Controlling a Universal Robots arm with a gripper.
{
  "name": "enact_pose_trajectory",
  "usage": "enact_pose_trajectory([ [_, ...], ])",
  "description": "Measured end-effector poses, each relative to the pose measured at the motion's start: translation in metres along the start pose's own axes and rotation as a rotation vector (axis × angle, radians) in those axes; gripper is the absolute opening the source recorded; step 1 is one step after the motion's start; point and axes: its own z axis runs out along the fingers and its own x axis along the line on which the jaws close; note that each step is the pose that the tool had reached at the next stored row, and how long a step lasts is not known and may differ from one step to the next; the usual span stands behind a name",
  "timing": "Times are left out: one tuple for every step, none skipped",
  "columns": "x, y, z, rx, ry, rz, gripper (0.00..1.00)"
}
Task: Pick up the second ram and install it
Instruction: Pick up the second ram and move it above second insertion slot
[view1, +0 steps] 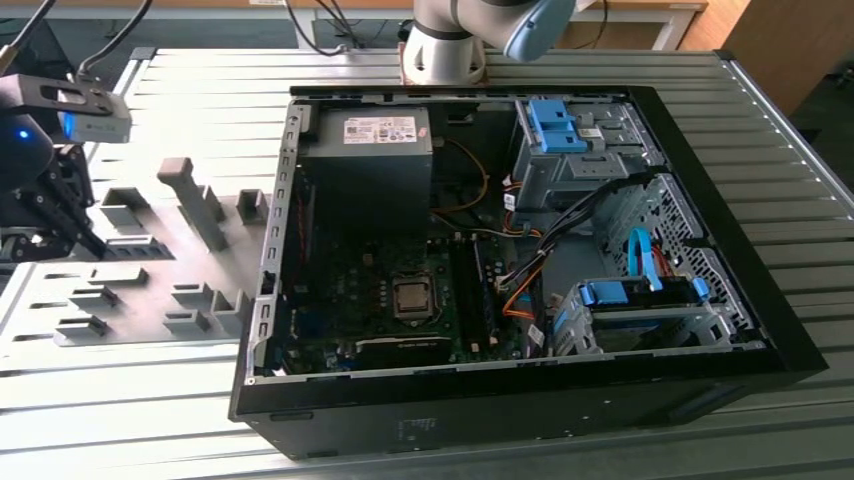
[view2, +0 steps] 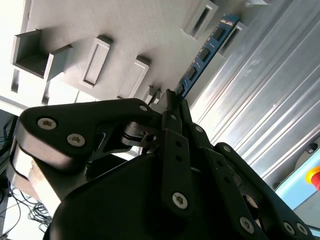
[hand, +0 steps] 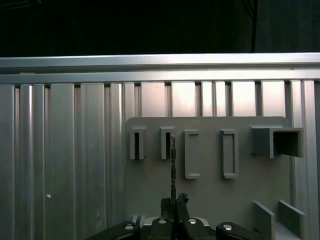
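My hand (view2: 172, 97) is pinched tight on one end of the second ram (view2: 202, 55), out over the grey fixture plate (view1: 147, 300) at the exterior view's left. In the first wrist view the stick runs edge-on from the fingertips toward a narrow slot block (hand: 166, 142). Whether its far end sits in that block or hangs just clear, I cannot tell. My call: hold the board dead straight in line with the slot, no twist, since a thin board gripped by one end will lever easily. The wider pockets (hand: 229, 153) on the plate look empty. Well apart, the open computer case (view1: 534, 400) lies on the slatted worktop (view1: 134, 420), holding the power supply (view1: 367, 150), blue drive cages (view1: 561, 125), loose cables (view1: 514, 285) and the motherboard (view1: 340, 290).
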Motion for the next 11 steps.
enact_pose_trajectory([
  [0.0000,0.0000,-0.0016,0.0001,0.0000,0.000,0.14],
  [-0.0001,0.0000,-0.0032,0.0000,0.0000,0.000,0.14],
  [-0.0001,0.0001,-0.0048,-0.0001,0.0001,0.000,0.14],
  [-0.0001,0.0001,-0.0062,0.0000,0.0000,0.000,0.14],
  [-0.0001,0.0001,-0.0076,0.0000,0.0000,0.000,0.14],
  [-0.0001,0.0001,-0.0091,0.0000,0.0000,0.000,0.14],
  [-0.0002,0.0001,-0.0105,0.0000,0.0001,0.000,0.14],
  [-0.0002,0.0001,-0.0119,0.0000,0.0000,0.000,0.14],
  [-0.0002,0.0001,-0.0132,0.0000,0.0000,0.000,0.14],
  [-0.0002,0.0001,-0.0143,0.0000,0.0000,0.000,0.14],
  [-0.0002,0.0001,-0.0153,0.0000,0.0000,0.000,0.14],
])
